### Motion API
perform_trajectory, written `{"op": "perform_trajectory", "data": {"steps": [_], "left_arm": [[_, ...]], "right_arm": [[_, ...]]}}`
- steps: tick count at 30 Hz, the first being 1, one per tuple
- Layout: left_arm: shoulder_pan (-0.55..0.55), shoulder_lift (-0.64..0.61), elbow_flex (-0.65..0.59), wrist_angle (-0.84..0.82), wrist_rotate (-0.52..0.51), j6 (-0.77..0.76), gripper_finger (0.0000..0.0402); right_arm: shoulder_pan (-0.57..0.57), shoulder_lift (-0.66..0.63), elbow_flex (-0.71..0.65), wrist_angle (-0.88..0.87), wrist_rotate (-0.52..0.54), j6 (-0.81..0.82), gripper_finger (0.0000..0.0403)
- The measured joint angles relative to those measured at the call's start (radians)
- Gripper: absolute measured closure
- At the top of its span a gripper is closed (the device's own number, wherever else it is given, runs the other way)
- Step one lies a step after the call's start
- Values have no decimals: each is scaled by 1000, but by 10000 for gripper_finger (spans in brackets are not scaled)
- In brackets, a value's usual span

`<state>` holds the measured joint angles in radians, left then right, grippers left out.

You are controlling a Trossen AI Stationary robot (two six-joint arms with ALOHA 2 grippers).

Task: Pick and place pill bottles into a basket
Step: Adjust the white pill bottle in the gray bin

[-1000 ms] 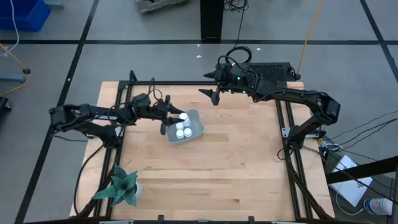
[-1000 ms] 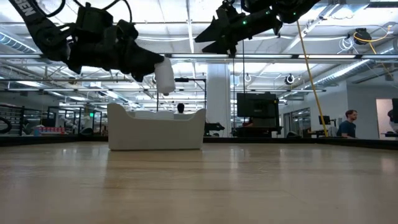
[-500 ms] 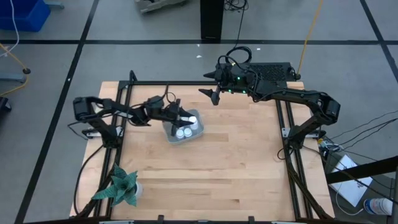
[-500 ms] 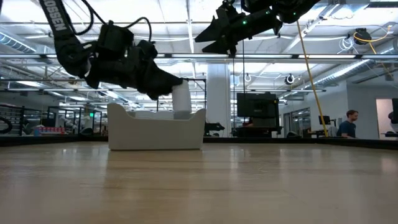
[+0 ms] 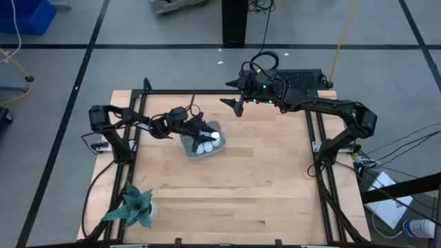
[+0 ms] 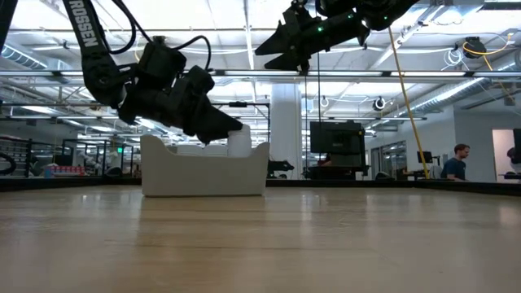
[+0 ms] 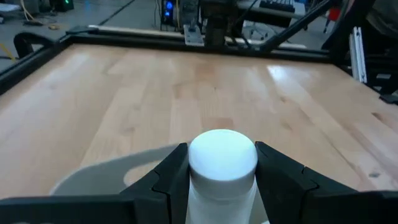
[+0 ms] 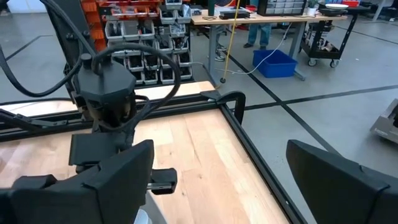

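The pale basket (image 5: 221, 142) stands on the wooden table left of centre, with at least two white pill bottles (image 5: 200, 147) inside. My left gripper (image 5: 206, 132) reaches over it from the table's left, shut on another white pill bottle (image 6: 238, 141); that bottle's lower end is hidden behind the basket's wall (image 6: 203, 172). My right gripper (image 5: 233, 104) hangs open, high over the table's far edge (image 6: 285, 46), with nothing between its fingers (image 8: 93, 186). My left gripper pinches the bottle between its two fingers (image 7: 169, 179), one on each side just below the white cap (image 7: 222, 155). The fingers come nearly level from the table's left, slanting slightly down. The bottle stands upright, its lower part inside the basket; whether it touches the bottom is hidden.
A green star-shaped plant (image 5: 135, 207) sits at the table's near left corner. A black frame (image 5: 317, 131) runs along the table's sides. Bare wood lies near and right of the basket. A person (image 6: 457, 163) stands far off in the room.
My left gripper has moved toward the table's right and down, still shut on the bottle. The bottle, which hung well above the basket's rim, has sunk until its lower part is behind the basket's wall, staying upright.
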<state>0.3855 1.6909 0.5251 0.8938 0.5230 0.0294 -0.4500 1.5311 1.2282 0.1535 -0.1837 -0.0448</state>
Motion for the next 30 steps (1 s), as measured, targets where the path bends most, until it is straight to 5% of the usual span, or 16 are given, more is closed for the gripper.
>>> {"op": "perform_trajectory", "data": {"steps": [30], "left_arm": [[0, 0, -1, -100, -102, 178, 247]], "right_arm": [[0, 0, 0, 2, -1, 8, 46]]}}
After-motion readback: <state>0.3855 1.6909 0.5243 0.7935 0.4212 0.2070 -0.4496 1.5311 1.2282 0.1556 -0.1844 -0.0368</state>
